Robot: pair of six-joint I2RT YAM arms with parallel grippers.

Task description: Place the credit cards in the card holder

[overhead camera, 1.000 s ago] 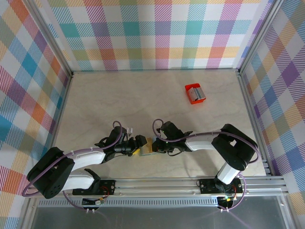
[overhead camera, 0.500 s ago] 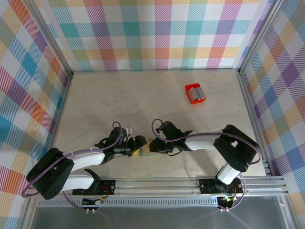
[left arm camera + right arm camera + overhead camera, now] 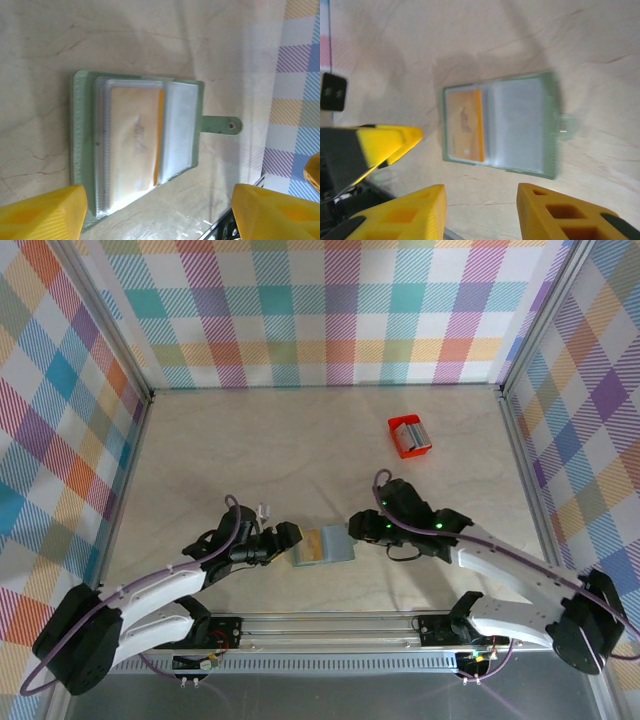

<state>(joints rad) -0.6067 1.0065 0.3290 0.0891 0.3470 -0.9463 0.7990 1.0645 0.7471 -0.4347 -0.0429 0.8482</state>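
Observation:
The grey-green card holder [image 3: 326, 547] lies open and flat on the table near the front edge, between my two grippers. Its clear inner sleeves [image 3: 181, 130] face up, and one holds a gold-yellow credit card [image 3: 135, 142] [image 3: 465, 125]. The small tab [image 3: 220, 125] sticks out from one side. My left gripper [image 3: 288, 540] [image 3: 160, 220] is open just left of the holder [image 3: 80, 150], fingers [image 3: 42, 212] apart, holding nothing. My right gripper [image 3: 357, 530] [image 3: 480, 212] is open just right of the holder [image 3: 547, 125] and slightly above it, also holding nothing. Other cards are in the red box.
A small red box [image 3: 410, 435] sits at the back right of the table. A small white piece [image 3: 264, 510] is part of the left arm. The metal rail [image 3: 400, 625] runs along the near edge, right in front of the holder. Plaid walls enclose the table.
Both grippers were close together at the holder a second ago. The right arm has swung out to the right, and the holder now lies open and flat between them.

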